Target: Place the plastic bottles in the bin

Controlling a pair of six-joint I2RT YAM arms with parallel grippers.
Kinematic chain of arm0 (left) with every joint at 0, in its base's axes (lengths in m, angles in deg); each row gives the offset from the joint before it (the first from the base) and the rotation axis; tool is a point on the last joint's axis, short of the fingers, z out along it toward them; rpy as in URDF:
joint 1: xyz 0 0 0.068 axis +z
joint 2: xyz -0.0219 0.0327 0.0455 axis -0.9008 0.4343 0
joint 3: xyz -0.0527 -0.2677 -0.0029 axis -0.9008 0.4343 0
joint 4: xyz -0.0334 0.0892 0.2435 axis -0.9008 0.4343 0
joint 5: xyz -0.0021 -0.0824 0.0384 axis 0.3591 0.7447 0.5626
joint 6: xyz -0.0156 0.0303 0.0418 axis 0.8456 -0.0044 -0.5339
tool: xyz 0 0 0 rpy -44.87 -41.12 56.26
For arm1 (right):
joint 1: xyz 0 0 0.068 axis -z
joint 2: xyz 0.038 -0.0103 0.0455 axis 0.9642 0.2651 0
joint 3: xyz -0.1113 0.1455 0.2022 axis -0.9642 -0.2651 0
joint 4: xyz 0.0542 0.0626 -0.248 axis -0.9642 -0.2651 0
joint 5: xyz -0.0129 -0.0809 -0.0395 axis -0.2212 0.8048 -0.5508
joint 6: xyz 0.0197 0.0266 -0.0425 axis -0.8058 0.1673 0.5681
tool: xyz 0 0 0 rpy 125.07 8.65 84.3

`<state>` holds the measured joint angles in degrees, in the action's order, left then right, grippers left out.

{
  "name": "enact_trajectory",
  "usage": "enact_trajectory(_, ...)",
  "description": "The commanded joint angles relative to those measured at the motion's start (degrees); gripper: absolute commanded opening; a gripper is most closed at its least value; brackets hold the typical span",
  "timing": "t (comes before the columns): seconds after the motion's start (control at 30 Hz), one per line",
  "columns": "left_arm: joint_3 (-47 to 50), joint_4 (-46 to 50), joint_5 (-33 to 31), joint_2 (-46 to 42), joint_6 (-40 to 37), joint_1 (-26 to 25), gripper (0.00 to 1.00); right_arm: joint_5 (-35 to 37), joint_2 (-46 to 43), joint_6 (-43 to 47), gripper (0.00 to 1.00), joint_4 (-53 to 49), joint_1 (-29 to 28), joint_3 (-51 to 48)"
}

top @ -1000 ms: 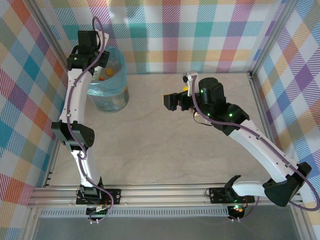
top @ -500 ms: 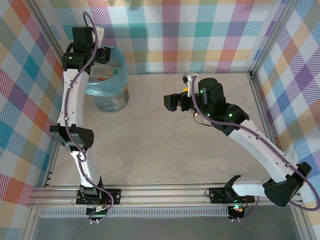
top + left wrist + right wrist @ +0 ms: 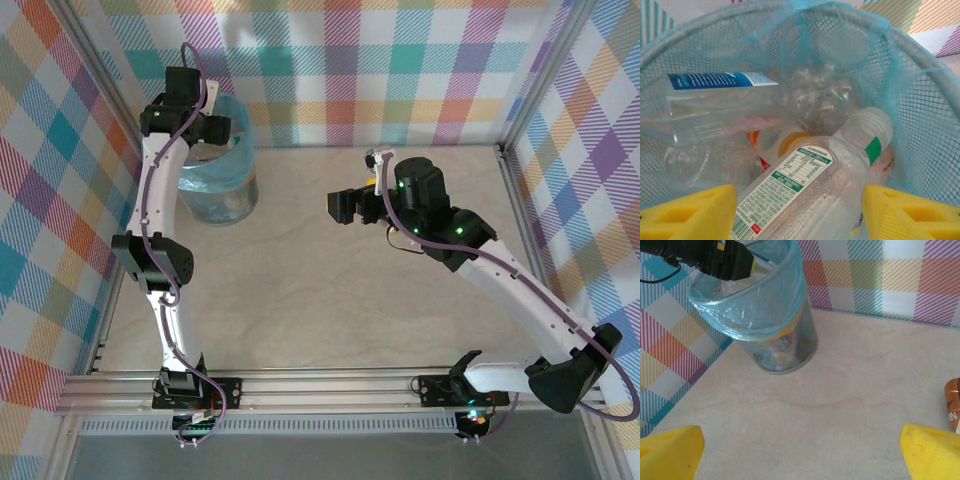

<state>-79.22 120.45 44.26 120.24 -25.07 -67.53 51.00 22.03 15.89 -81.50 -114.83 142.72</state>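
Over bin (image 3: 215, 195), left hand (image 3: 797, 200) apart above piled bottles (image 3: 820, 95); right hand (image 3: 801, 440) apart, brown-labelled bottle (image 3: 953, 405) beside.

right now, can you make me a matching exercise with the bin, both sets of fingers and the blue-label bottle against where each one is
Things:
1 bin
2 left fingers
3 right fingers
4 blue-label bottle

Places:
a lying inside the bin
b far left corner of the table
c wide apart over bare table
d at the bin's mouth, pointing in

Pairs: 1-b, 2-d, 3-c, 4-a
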Motion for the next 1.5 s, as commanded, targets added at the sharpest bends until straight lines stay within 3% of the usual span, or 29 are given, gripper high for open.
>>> enact_trajectory(0.0, -1.69, 1.57, 3.45, -0.54, 3.34, 0.54, 0.67, 2.47, 2.35, -1.32, 1.00, -3.19, -0.21, 2.29)
enact_trajectory(0.17, -6.08, 0.05, 8.90, -3.02, 8.79, 0.41, 0.70, 6.80, 10.07, 0.60, 1.00, -13.86, 2.02, 11.26)
enact_trajectory(0.33, -4.31, -2.32, 11.44, -9.15, 12.02, -1.20, 0.70, 4.27, 17.77, -1.38, 1.00, -21.46, 12.43, 16.30)
enact_trajectory(0.5, 12.51, -8.66, 14.33, -20.70, 9.96, -7.66, 0.74, 2.46, 23.87, -4.23, 1.00, -22.86, 23.06, 14.96)
enact_trajectory(0.6, 24.06, -14.43, 17.27, -27.41, 7.35, -13.17, 0.80, 2.34, 27.40, -4.93, 1.00, -22.60, 26.33, 13.33)
enact_trajectory(0.8, 31.85, -16.88, 21.86, -31.28, 7.38, -19.41, 0.82, 1.28, 34.32, -4.00, 1.00, -20.85, 28.82, 11.45)
enact_trajectory(1.03, 31.33, -14.45, 20.51, -30.14, 6.59, -21.15, 0.82, 1.81, 40.40, -4.66, 0.96, -19.10, 29.90, 9.98)
enact_trajectory(1.23, 31.50, -13.88, 20.27, -29.96, 6.59, -21.25, 0.82, 1.91, 43.10, -4.89, 0.85, -19.30, 31.04, 8.66)
enact_trajectory(1.47, 31.42, -13.73, 19.89, -29.70, 6.80, -21.25, 0.82, 0.67, 41.61, -4.65, 0.62, -18.81, 31.49, 7.10)
